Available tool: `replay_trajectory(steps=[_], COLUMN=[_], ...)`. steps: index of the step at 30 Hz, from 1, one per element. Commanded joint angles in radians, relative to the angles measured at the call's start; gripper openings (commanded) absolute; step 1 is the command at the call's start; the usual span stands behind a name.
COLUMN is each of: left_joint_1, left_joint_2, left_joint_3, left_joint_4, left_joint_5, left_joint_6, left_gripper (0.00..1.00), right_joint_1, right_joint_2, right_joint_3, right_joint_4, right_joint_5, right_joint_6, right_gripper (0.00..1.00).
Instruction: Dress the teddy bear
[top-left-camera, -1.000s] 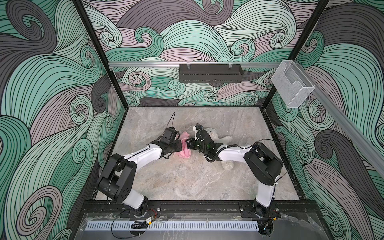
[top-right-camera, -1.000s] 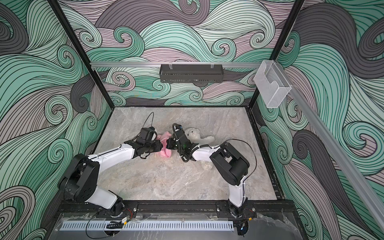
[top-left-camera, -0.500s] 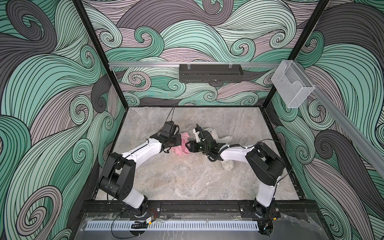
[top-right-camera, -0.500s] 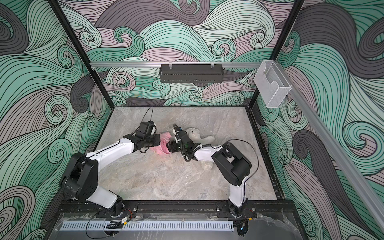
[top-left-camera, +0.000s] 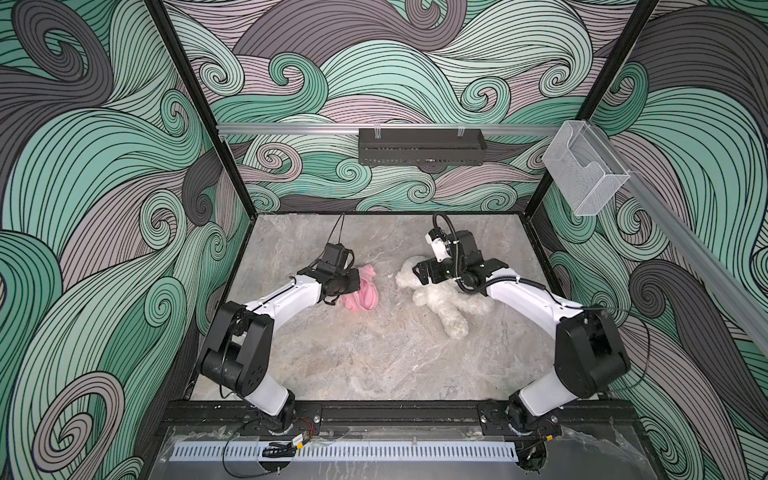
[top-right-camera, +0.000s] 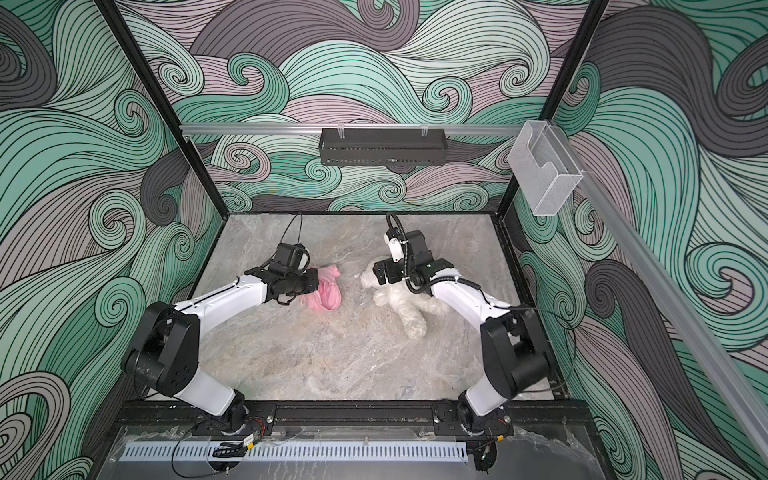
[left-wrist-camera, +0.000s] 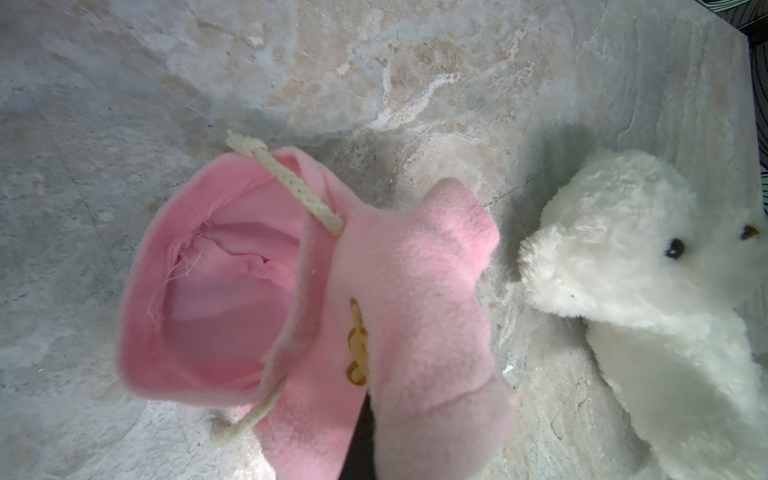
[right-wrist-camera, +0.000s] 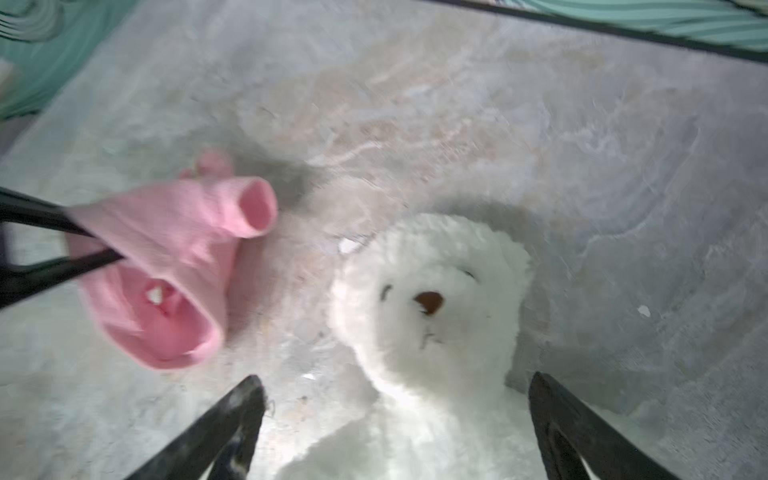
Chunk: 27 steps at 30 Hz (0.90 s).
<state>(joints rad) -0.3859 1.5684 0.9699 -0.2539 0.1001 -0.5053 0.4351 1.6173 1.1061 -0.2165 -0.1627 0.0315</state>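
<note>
Both top views: teddy bear (top-left-camera: 440, 301) lies face up on the marble table (top-left-camera: 374, 365), right of centre, with the pink shirt (top-left-camera: 365, 294) near its head. The left gripper (top-left-camera: 352, 286) is clamped on the shirt, and the right gripper (top-left-camera: 420, 275) is spread wide over the bear's head, holding nothing. Left wrist: shirt hangs from the pinch with its opening gaping and a cream drawstring (left-wrist-camera: 291, 183) across the rim, clear of the bear. Right wrist, blurred: fingers (right-wrist-camera: 232, 419) stand wide either side of the bear's chest; contact cannot be told.

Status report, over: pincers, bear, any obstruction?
Left pincer shut on pink shirt. Right pincer open over teddy bear. Bear undressed, face up. Nothing between them.
</note>
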Motion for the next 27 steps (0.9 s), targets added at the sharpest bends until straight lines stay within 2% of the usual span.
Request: replay_trajectory(steps=[1,4,7,9,10,11,13,16,18,21,24,27], left_joint_1=[0.004,0.004,0.004,0.003,0.004,0.004,0.004,0.009,0.01,0.016,0.026,0.028], left_joint_2=[0.0,-0.002,-0.003,-0.001,0.001,0.008,0.018,0.038,0.046,0.052,0.042,0.034], left_joint_3=[0.02,0.02,0.017,0.016,0.016,0.018,0.028,0.051,0.065,0.073,0.081,0.083], left_joint_4=[-0.018,-0.015,-0.013,-0.002,0.002,0.006,0.001,-0.017,-0.03,-0.035,-0.056,-0.067], left_joint_5=[0.028,0.044,0.06,0.077,0.091,0.105,0.125,0.152,0.167,0.19,0.199,0.216], left_joint_6=[-0.01,-0.015,-0.021,-0.021,-0.021,-0.022,-0.031,-0.042,-0.038,-0.004,0.059,0.119], left_gripper=[0.0,0.0,0.0,0.0,0.0,0.0,0.0,0.0,0.0,0.0,0.0,0.0], right_joint_1=[-0.022,-0.016,-0.013,-0.015,-0.015,-0.015,-0.014,-0.011,-0.002,0.056,0.152,0.229], right_joint_2=[0.094,0.17,0.24,0.294,0.318,0.339,0.333,0.194,0.062,-0.055,-0.081,-0.038], right_joint_3=[0.045,0.075,0.087,0.115,0.131,0.147,0.148,0.013,-0.131,-0.275,-0.289,-0.25], right_joint_4=[-0.081,-0.071,-0.021,-0.005,-0.005,-0.002,-0.004,0.079,0.205,0.35,0.333,0.337], right_joint_5=[-0.081,-0.141,-0.129,-0.135,-0.151,-0.18,-0.217,-0.313,-0.467,-0.649,-0.748,-0.806], right_joint_6=[-0.084,-0.101,-0.126,-0.144,-0.151,-0.156,-0.147,-0.106,-0.043,0.028,0.028,0.023], right_gripper=[0.99,0.99,0.99,0.95,0.88,0.74,0.54,0.31,0.26,0.26,0.25,0.24])
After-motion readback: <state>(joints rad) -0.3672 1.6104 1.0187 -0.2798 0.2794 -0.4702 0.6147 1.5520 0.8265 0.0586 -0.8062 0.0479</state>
